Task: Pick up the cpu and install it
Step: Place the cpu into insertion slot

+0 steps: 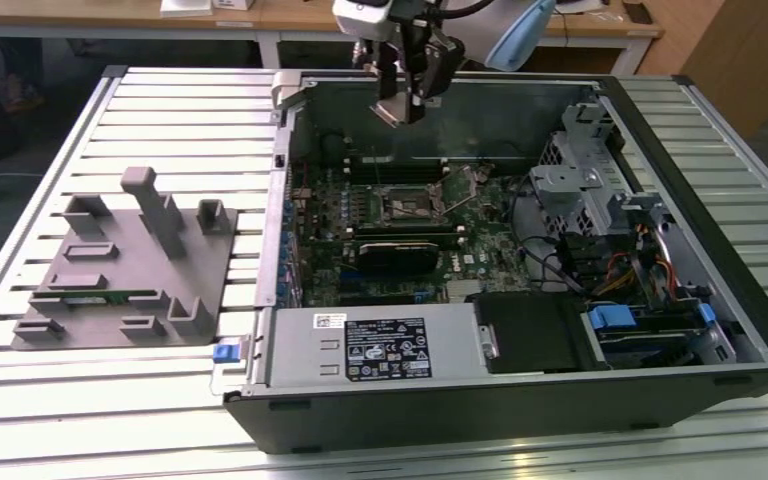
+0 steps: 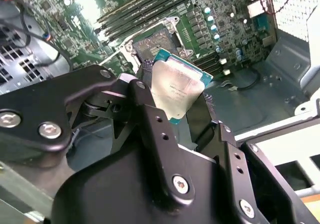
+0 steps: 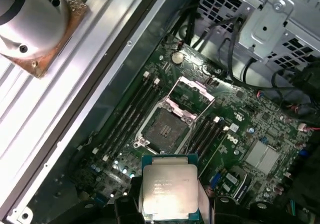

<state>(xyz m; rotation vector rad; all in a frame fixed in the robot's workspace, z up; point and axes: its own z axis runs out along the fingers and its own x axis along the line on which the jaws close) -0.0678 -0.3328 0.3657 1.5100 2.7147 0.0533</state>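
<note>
My gripper (image 1: 404, 100) hangs above the far side of the open computer case (image 1: 704, 330), shut on the cpu (image 2: 177, 86). The cpu is a small square chip with a pale silver top and green edge, pinched by its sides between the black fingers (image 2: 145, 101). In the first wrist view the cpu (image 3: 168, 191) sits between the gripper (image 3: 168, 206) fingertips, with the open socket (image 3: 167, 129) on the green motherboard below and apart from it. That socket (image 1: 404, 205) lies mid-board in the exterior view, its metal frame (image 3: 192, 91) flipped up.
A grey plastic tray (image 1: 117, 270) rests on the slatted table at the exterior view's left. Inside the case are memory slots (image 3: 125, 119), a black ridged block (image 1: 395, 255), a labelled power supply (image 1: 377, 345), a drive cage (image 1: 591, 170) and cables. A round silver part (image 3: 30, 24) sits by the case wall.
</note>
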